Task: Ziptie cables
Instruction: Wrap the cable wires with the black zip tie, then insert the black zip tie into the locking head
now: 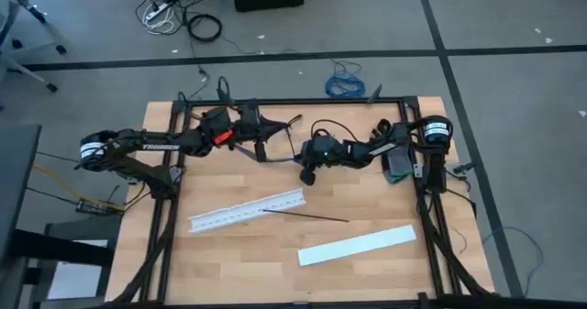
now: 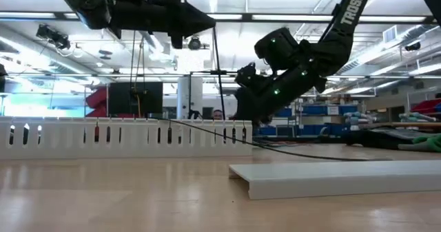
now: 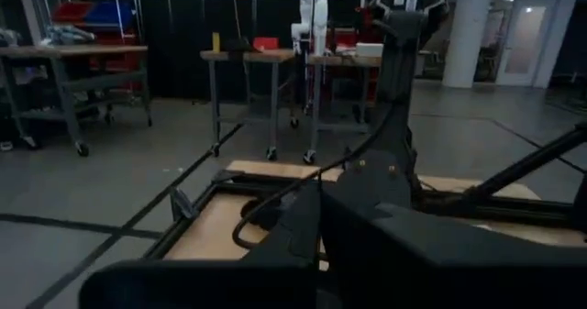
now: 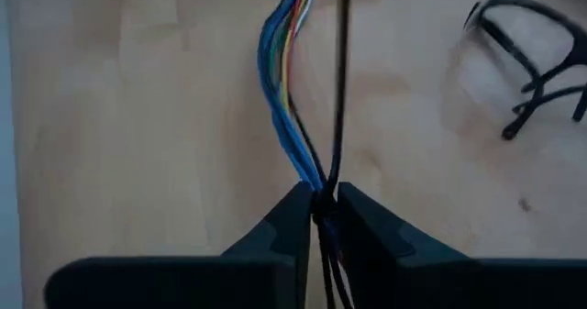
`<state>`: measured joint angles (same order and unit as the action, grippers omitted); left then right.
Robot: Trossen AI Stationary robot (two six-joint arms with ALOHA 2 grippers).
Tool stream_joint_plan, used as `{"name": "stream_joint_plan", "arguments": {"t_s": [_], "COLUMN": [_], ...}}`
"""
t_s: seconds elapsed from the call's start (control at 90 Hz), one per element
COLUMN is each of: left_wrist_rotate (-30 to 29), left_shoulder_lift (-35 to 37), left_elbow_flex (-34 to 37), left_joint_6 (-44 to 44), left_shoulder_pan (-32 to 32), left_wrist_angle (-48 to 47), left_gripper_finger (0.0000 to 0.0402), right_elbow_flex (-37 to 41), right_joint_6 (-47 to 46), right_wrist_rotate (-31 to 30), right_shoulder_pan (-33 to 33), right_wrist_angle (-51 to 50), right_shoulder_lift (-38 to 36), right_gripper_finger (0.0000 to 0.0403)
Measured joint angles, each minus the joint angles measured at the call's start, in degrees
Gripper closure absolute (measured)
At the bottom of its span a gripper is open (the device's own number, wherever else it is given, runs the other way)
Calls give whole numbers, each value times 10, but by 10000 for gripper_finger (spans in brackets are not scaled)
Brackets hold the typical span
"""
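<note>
Clamped between your right gripper [image 4: 324,204] fingers, closest to the right wrist camera, sit the cables [image 4: 292,89], a bunch of blue, green and reddish wires with a thin black strand running alongside, all stretching away over the bare wooden table [image 4: 138,116]; a dark looped cord [image 4: 527,57] lies on the wood off to one side. From your left wrist camera the dark fingers fill the foreground and you cannot tell there whether the left gripper is apart or together; beyond them you see the table's far edge, the black frame and a room with workbenches. Looking straight down, your left gripper [image 1: 271,131] hangs near the far edge of the table, left of the middle, and the right gripper [image 1: 308,160] is close beside it toward the centre, with the cables [image 1: 266,153] strung between the two. Nearer the front, a white slotted strip [image 1: 246,211] lies at a slant, a thin black tie [image 1: 307,216] rests with one end at it, and a flat white cover [image 1: 356,245] lies toward the front right corner. From table height, the cover [image 2: 344,178] is nearest, the slotted strip [image 2: 124,137] stands behind it, and the right gripper [image 2: 248,111] hangs just above the strip's end.
</note>
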<state>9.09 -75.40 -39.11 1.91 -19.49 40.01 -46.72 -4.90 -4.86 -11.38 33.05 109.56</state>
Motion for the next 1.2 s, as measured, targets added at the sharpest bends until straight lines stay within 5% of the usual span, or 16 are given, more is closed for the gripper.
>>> {"name": "stream_joint_plan", "arguments": {"t_s": [0.444,0.711,0.956,1.2], "left_wrist_rotate": [-16,-15,-11,4], "left_shoulder_lift": [-65,-83,-83,-83], "left_elbow_flex": [10,10,11,11], "left_joint_6": [-2,-6,-5,3], "left_shoulder_pan": [4,5,5,12], "left_wrist_angle": [-26,-19,-8,4], "left_gripper_finger": [401,401,401,401], "right_elbow_flex": [1,0,0,0], "right_joint_6": [64,58,40,10], "right_wrist_rotate": [62,61,61,66], "right_shoulder_pan": [1,1,30,127], "right_wrist_angle": [47,-119,-306,-308], "right_shoulder_lift": [-19,-131,-247,-241], "right_gripper_finger": [324,259,245,248]}}
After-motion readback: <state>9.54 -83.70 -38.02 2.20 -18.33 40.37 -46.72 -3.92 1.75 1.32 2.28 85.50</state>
